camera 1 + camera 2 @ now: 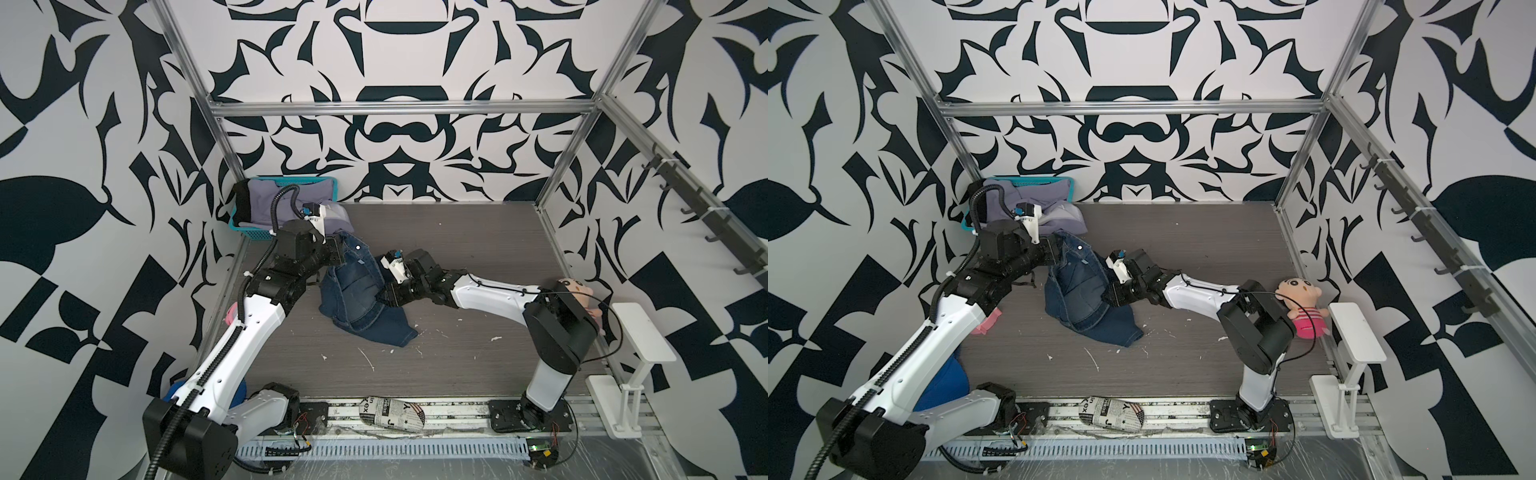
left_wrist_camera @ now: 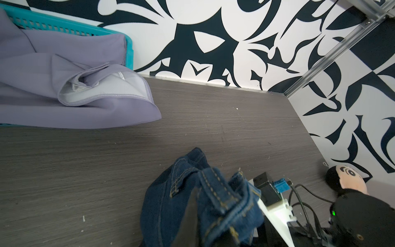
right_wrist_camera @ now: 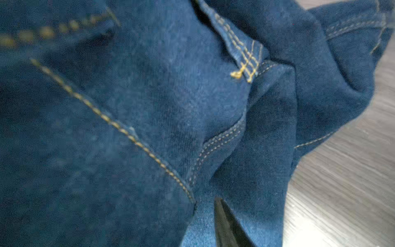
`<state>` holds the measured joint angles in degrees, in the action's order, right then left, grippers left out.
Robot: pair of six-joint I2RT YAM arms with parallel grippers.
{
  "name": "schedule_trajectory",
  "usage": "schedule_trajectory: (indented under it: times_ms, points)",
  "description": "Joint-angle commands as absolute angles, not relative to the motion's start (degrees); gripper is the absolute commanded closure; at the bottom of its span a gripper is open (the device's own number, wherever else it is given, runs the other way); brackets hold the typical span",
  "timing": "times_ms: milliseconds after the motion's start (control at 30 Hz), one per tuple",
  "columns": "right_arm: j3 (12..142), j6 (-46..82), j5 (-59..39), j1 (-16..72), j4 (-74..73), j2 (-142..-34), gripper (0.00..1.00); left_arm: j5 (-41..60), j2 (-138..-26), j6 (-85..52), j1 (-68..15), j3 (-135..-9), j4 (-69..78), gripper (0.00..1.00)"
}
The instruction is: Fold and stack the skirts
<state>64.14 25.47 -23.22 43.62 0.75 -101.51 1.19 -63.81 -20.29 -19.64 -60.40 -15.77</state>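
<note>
Both top views look steeply down on the grey wood-grain tabletop point(image 1: 457, 257); the right wrist view hugs a dark blue denim skirt point(image 3: 149, 128) (partly blurred)

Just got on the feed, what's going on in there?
The left gripper is shut on the waistband of the denim skirt, holding that end off the table; the rest lies crumpled. The right gripper is pressed into the denim's side, grip unclear. The lavender skirt and black skirt are in the basket, unfolded.

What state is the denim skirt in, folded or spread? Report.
Neither: the denim skirt hangs crumpled, waistband lifted, lower part bunched on the table.
</note>
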Motion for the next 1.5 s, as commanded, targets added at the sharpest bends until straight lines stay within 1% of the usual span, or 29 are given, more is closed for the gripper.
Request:
schedule_trajectory:
  times_ms: [0,67,100,133,233,300,333,433,567,700,800,900,1000,1133,1200,1267,1333,1400,1433,1467]
  points:
    - [67.76,23.82,-20.30,43.86,1.05,-98.73,0.86,-0.08,-61.27,-19.53,-19.56,-62.38,-15.44,1.00]
    - [68.78,22.76,-18.32,43.86,2.65,-97.95,0.91,-0.73,-60.68,-19.22,-19.60,-62.57,-16.47,1.00]
    - [69.15,22.28,-16.33,43.77,3.69,-97.23,0.99,-1.17,-60.36,-18.80,-19.53,-62.59,-16.90,1.00]
    - [69.38,21.90,-14.69,43.69,4.35,-96.56,1.00,-1.43,-59.97,-18.15,-19.59,-62.51,-17.22,0.96]
    - [70.72,20.84,-11.85,41.81,6.93,-94.16,1.00,-3.01,-58.86,-16.60,-19.58,-62.18,-18.57,0.97]
    - [73.23,19.71,-10.66,39.68,11.22,-92.34,1.00,-4.90,-58.23,-15.39,-19.59,-62.63,-20.58,1.00]
    - [74.39,18.96,-9.30,38.79,13.98,-91.21,1.00,-5.85,-58.07,-14.93,-19.60,-63.23,-21.84,1.00]
    - [79.23,16.10,-4.20,35.53,21.56,-87.37,1.00,-9.29,-56.89,-13.00,-19.57,-65.39,-25.31,1.00]
    - [87.32,12.76,-2.61,32.62,28.88,-85.12,1.00,-14.70,-54.30,-7.80,-19.58,-70.54,-30.43,1.00]
    - [95.70,11.16,-2.54,32.69,32.46,-87.25,1.00,-19.91,-51.87,-2.23,-19.55,-77.53,-36.69,1.00]
    - [102.51,11.47,-5.68,32.77,32.45,-90.63,1.00,-22.45,-49.35,-0.61,-19.58,-81.72,-40.76,1.00]
    - [113.15,11.32,-9.69,34.31,34.80,-96.85,1.00,-27.58,-46.53,0.47,-19.56,-86.31,-44.95,1.00]
    - [126.12,9.17,-10.21,36.96,39.63,-103.37,1.00,-31.55,-44.70,0.86,-19.55,-92.21,-48.83,1.00]
    - [136.81,7.72,-10.27,36.85,40.47,-109.41,1.00,-27.47,-45.24,0.36,-19.55,-95.83,-50.62,1.00]
    - [144.58,6.59,-12.12,35.44,42.35,-114.32,1.00,-25.44,-48.05,-1.48,-19.57,-98.39,-53.36,1.00]
    - [152.63,5.04,-12.00,34.39,45.17,-118.67,1.00,-22.14,-50.17,-3.78,-19.60,-98.33,-53.64,1.00]
    - [154.65,3.90,-12.21,32.48,45.97,-120.98,1.00,-15.06,-51.14,-7.16,-19.59,-95.51,-52.08,1.00]
    - [150.70,3.83,-12.41,29.48,44.53,-120.75,1.00,-5.91,-50.40,-11.63,-19.60,-88.09,-47.18,1.00]
    - [145.11,4.31,-12.48,27.43,42.45,-119.91,0.84,0.13,-49.50,-14.47,-19.57,-81.86,-41.51,1.00]
    - [140.50,4.56,-13.18,25.56,40.22,-118.96,0.71,5.77,-48.75,-17.63,-19.65,-75.15,-36.01,0.94]
